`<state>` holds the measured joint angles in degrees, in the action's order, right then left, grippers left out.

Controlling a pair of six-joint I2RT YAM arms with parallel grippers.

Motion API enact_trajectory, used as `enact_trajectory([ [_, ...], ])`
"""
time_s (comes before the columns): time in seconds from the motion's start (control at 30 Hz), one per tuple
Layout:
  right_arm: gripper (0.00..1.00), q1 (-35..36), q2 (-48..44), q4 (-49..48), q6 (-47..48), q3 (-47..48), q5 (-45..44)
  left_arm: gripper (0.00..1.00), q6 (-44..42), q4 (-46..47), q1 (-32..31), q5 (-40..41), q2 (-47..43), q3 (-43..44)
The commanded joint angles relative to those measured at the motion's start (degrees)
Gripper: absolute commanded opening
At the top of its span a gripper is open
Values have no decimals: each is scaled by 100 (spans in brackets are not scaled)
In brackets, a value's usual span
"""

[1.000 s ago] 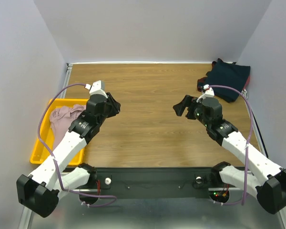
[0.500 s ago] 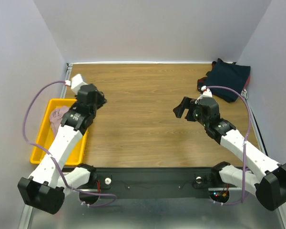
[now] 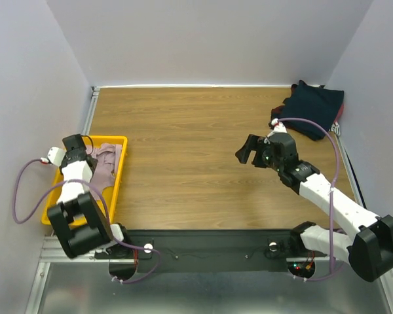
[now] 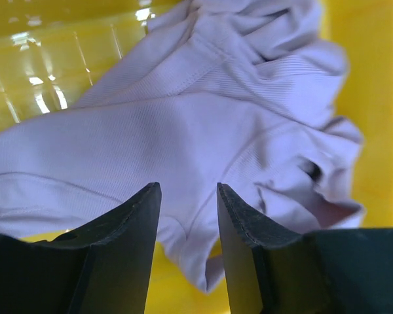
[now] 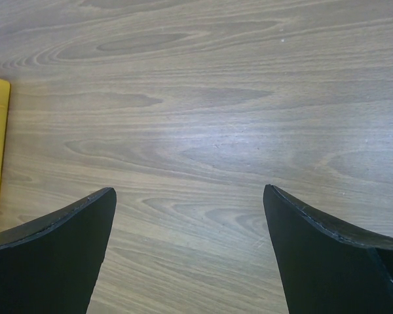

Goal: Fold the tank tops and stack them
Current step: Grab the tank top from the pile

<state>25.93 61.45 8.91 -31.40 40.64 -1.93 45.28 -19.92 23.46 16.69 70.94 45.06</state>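
Tank top in dusty pink (image 4: pixel 203 131) lay crumpled in the yellow tray (image 3: pixel 120 140) at the left edge of the top view, its ribbed knit bunched into folds, with stitched hems running across it. The left pincer (image 4: pixel 188 190) hung just above this cloth with its jaws apart. Fabric showed through the gap and nothing was clamped.

The top looked light, limp and a little stretchy. It would probably sag and unfold as soon as it was lifted, and offer no stiffness to push against. The raised ridge of folds toward the upper right of the left wrist view, or a stitched edge near a strap, seemed the best place to pinch, since a seam gives the jaws something thicker than a single layer. A pinch in the flat middle might slip or gather several layers at once.

Further in, right of centre, the right pincer (image 5: pixel 190 190) stood wide open and empty over the bare wooden worktop (image 3: pixel 196 131). Farthest off, in the upper right corner, the dark navy tank tops (image 3: pixel 311 108) lay heaped with a maroon edge showing, well apart from both pincers.
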Motion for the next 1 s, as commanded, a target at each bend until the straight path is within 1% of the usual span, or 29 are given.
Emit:
enact_trajectory([
  [0.0, 100, -1, 112, -73, -24, 348, 376, 50, 297, 524, 44, -280, 753, 73],
  [0.1, 100, -1, 148, -73, -42, 348, 448, 50, 385, 673, 44, -324, 1167, -5],
  [0.2, 100, -1, 130, -73, -59, 339, 475, 34, 394, 814, 36, -377, 1326, -111],
  [0.23, 100, -1, 104, -73, -59, 348, 483, 24, 394, 841, 44, -385, 1361, -120],
  [0.3, 100, -1, 104, -73, -68, 357, 527, 19, 385, 841, 36, -377, 1379, -111],
  [0.37, 100, -1, 86, -82, -60, 383, 571, 3, 307, 823, 44, -429, 1318, -68],
  [0.4, 100, -1, 86, -73, -59, 392, 580, 0, 280, 789, 44, -412, 1265, -15],
  [0.5, 100, -1, 51, -73, -59, 418, 633, 0, 9, 700, 36, -421, 783, 283],
  [0.53, 100, -1, 43, -73, -51, 418, 659, 0, -210, 683, 18, -429, 451, 371],
  [0.6, 100, -1, 34, -73, -42, 444, 677, 0, -440, 656, -26, -491, 98, 608],
  [0.67, 100, -1, 60, -65, -42, 488, 721, 0, -720, 586, -70, -631, -402, 1038],
  [0.7, 100, -1, 77, -73, -42, 506, 738, 0, -800, 543, -157, -727, -553, 1406],
  [0.8, 100, -1, 95, -73, -42, 594, 765, 0, -1108, 428, -421, -772, -932, 2075],
  [0.83, 100, -1, 95, -73, -42, 611, 773, 0, -1187, 350, -726, -798, -967, 2591],
  [0.87, 100, -1, 95, -73, -33, 655, 774, 0, -1240, 297, -921, -790, -959, 2874],
  [0.9, 100, -1, 95, -73, -33, 673, 739, 0, -1354, 183, -1488, -677, -933, 3469],
  [0.97, 100, -1, 104, -73, -24, 743, 677, 0, -1495, 103, -2193, -388, -741, 4069],
])
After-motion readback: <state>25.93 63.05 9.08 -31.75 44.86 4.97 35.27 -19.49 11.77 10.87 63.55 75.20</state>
